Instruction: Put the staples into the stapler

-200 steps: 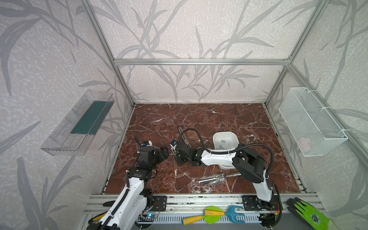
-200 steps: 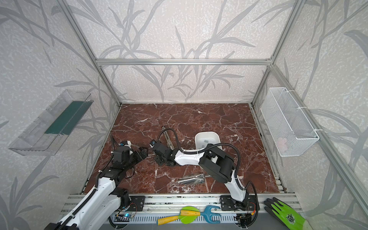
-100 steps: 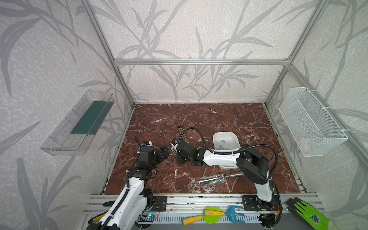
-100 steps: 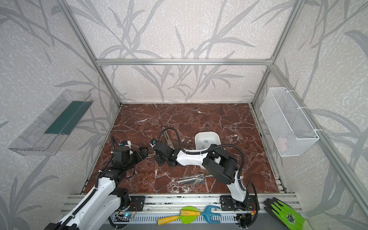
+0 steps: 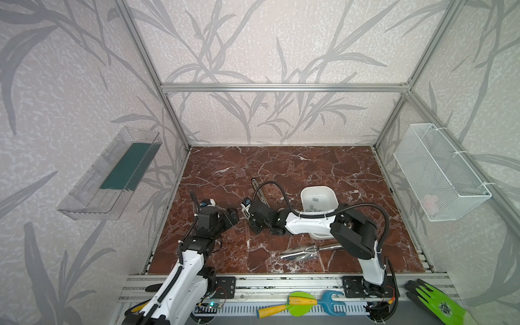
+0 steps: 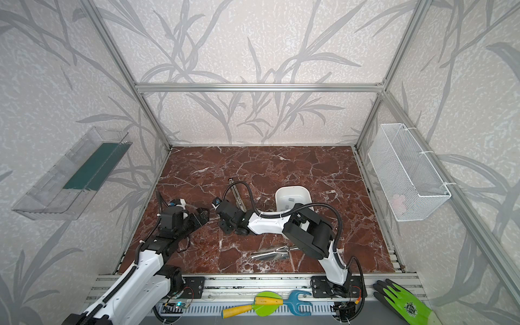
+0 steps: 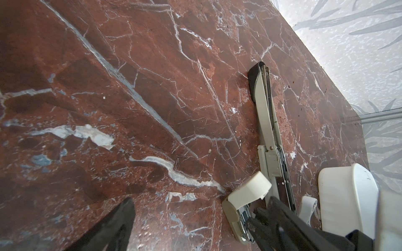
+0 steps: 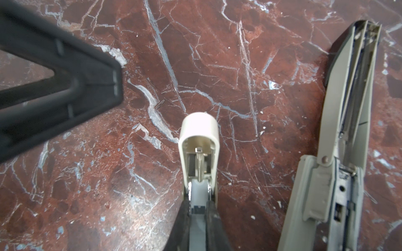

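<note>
The flat worktop (image 5: 281,168) is patterned as red-brown marble, crossed by white and pale grey-blue veins. The long plastic stapler (image 7: 264,113) is coloured cream, with a black tip. The small flat metal staples (image 5: 314,199) are seen as grey against the rounded white plastic tub (image 5: 306,197). The pale textured walls (image 5: 253,42) are printed with grey leaf sprays. The wire mesh basket (image 5: 439,180) is coloured white. A dark teal panel (image 5: 126,166) is shown in the clear plastic tray (image 5: 84,202).

1. Tabletop (image 5: 281,163): red-brown marble pattern, pale veins.
2. Stapler (image 7: 266,121): long, beige, folded open, lying flat.
3. White tub (image 5: 323,191): stands near the stapler.
4. Metal tool (image 5: 306,251): shiny, towards the front edge.
5. Loose staple (image 7: 176,163): single, on bare surface.
</note>
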Robot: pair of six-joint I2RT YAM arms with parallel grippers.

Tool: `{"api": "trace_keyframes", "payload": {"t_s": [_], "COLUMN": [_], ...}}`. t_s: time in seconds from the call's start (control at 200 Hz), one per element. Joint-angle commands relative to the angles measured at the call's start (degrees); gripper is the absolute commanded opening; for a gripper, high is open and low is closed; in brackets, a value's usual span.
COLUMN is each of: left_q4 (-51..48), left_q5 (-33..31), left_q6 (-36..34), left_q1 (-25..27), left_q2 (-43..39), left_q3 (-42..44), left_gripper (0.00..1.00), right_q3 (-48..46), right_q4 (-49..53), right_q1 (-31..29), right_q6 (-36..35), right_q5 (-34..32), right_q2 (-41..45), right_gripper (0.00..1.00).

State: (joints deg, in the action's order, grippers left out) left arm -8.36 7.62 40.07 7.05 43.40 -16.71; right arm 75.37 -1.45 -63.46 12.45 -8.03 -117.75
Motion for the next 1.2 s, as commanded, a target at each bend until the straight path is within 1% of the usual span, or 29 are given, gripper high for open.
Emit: {"api": "trace_keyframes", "payload": {"t_s": [0.0,0.375,0.535,0.78,1.195], "left_q4": [0.6,0.6,0.6,0.4,0.8], "left_q5": [-0.1,0.0,0.0,0.0,-0.1], "left_q6": [-0.1,-0.1,-0.1,-0.1,-0.2], "left_q1": [-0.3,-0.3,-0.3,-0.3,-0.4], "left_q2": [0.1,0.2,0.1,0.0,0.8], "left_q3": [0.3,0.3,0.3,0.3,0.1], "left_gripper": [0.95,0.95,0.95,0.95,0.96], "right_q3": [1.6,2.2,0.9,-4.0,-2.4], "right_q4": [0.1,0.3,0.1,-5.1,-5.2], "right_q1": [-0.3,-0.4,-0.4,-0.4,-0.4], "right_q6": [0.2,0.2,-0.1,-0.6,-0.6], "right_q5": [-0.1,-0.3,-0.5,-0.8,-0.8], "right_q2": [-1.5,-2.2,0.5,4.6,1.3], "right_gripper": [0.11,0.1,0.1,0.1,0.11]}}
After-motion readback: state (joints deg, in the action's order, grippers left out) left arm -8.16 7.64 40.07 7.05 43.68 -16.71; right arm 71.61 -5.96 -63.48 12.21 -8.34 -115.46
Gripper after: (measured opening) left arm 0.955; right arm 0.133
